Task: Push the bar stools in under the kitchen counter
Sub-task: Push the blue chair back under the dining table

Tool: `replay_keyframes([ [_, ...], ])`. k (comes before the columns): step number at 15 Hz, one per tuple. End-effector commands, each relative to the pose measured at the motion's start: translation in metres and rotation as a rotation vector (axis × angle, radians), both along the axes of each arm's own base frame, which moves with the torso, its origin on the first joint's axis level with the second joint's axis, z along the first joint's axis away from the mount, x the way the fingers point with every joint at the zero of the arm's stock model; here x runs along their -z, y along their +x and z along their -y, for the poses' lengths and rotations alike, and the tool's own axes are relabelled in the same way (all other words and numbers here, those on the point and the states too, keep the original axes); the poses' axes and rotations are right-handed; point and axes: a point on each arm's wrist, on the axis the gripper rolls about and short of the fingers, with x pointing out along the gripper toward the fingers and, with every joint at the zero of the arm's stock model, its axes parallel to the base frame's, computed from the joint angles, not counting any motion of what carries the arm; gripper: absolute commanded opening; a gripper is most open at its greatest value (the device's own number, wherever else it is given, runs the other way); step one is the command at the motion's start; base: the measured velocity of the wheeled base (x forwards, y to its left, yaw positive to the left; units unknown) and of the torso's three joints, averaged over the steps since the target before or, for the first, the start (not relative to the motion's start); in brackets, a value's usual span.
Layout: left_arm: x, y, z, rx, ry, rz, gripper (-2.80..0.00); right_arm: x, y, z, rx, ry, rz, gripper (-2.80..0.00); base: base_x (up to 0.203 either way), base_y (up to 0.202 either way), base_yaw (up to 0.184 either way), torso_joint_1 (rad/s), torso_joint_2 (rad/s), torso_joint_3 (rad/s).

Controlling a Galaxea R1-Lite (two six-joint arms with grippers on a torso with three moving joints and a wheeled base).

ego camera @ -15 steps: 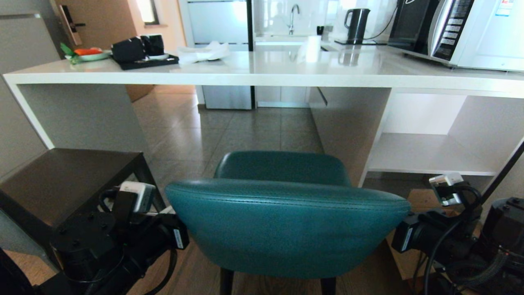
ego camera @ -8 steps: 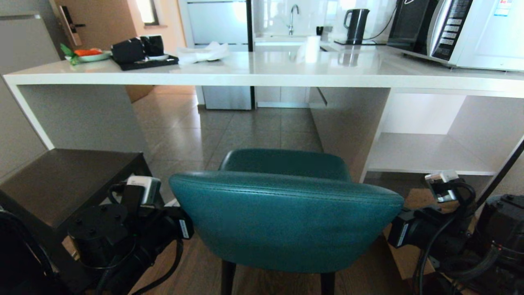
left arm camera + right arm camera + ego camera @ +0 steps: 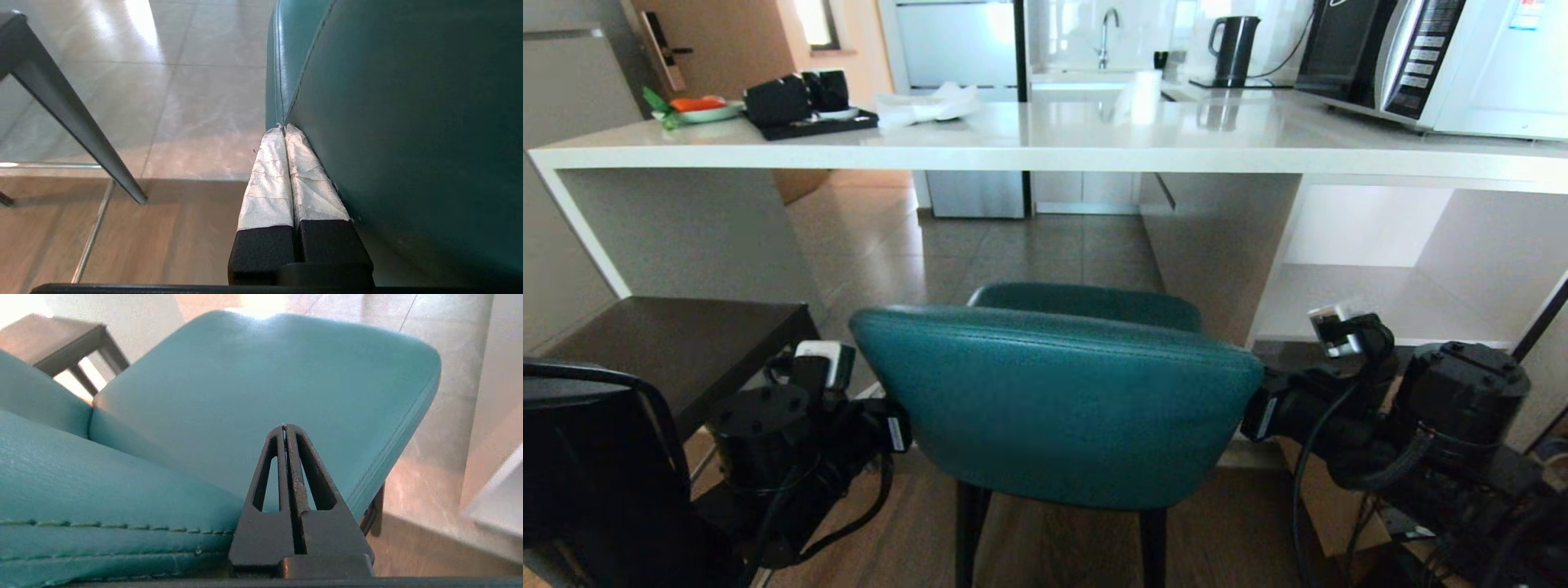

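A teal bar stool with a rounded back (image 3: pixel 1054 400) stands in front of the kitchen counter (image 3: pixel 1045 147), its seat (image 3: pixel 1086 298) just short of the slab's edge. My left arm (image 3: pixel 792 425) is at the back's left end. The left gripper (image 3: pixel 283 127) is shut, its white-wrapped fingers (image 3: pixel 310 179) lying against the teal back (image 3: pixel 408 122). My right arm (image 3: pixel 1339 408) is at the back's right end. The right gripper (image 3: pixel 284 426) is shut with nothing in it, its tips over the teal seat (image 3: pixel 265 375). A second stool with a dark square seat (image 3: pixel 678 351) stands at the left.
The dark stool's leg (image 3: pixel 77 122) and chrome footrest (image 3: pixel 92 232) are close to my left arm. A white panel leg (image 3: pixel 1217 245) and open shelf cubby (image 3: pixel 1380 302) stand at the right. The counter top carries a black tray (image 3: pixel 809 122), a cloth (image 3: pixel 931 102) and a microwave (image 3: pixel 1462 57).
Both arms have reached forward along the teal stool's back, and the stool has slid away from me toward the counter. The counter itself has not shifted in view.
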Motion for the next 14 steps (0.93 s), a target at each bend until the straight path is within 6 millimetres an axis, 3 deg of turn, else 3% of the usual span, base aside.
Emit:
replay_keyframes([
  [1,0.006,0.01,0.003,-0.005,0.0,-0.001,-2.8,0.007,0.01,-0.003,0.016,-0.006,-0.01,-2.8,0.0,0.0,0.0,0.0,0.0,0.0],
  [4,0.003,0.028,0.008,0.01,-0.016,0.043,-2.8,0.013,0.016,0.0,0.034,-0.001,-0.001,-2.8,0.0,0.0,0.0,0.0,0.0,0.0],
  [7,0.007,0.019,0.017,0.066,0.001,0.023,-2.8,0.013,0.029,0.0,0.038,0.023,0.049,-2.8,0.0,0.0,0.0,0.0,0.0,0.0],
  [11,0.018,0.002,0.014,0.081,0.03,-0.048,-2.8,0.005,0.05,-0.023,-0.02,0.014,0.149,-2.8,0.0,0.0,0.0,0.0,0.0,0.0],
  [14,0.021,0.007,0.017,0.084,0.028,-0.045,-2.8,0.012,0.053,-0.024,-0.014,0.006,0.133,-2.8,0.0,0.0,0.0,0.0,0.0,0.0],
])
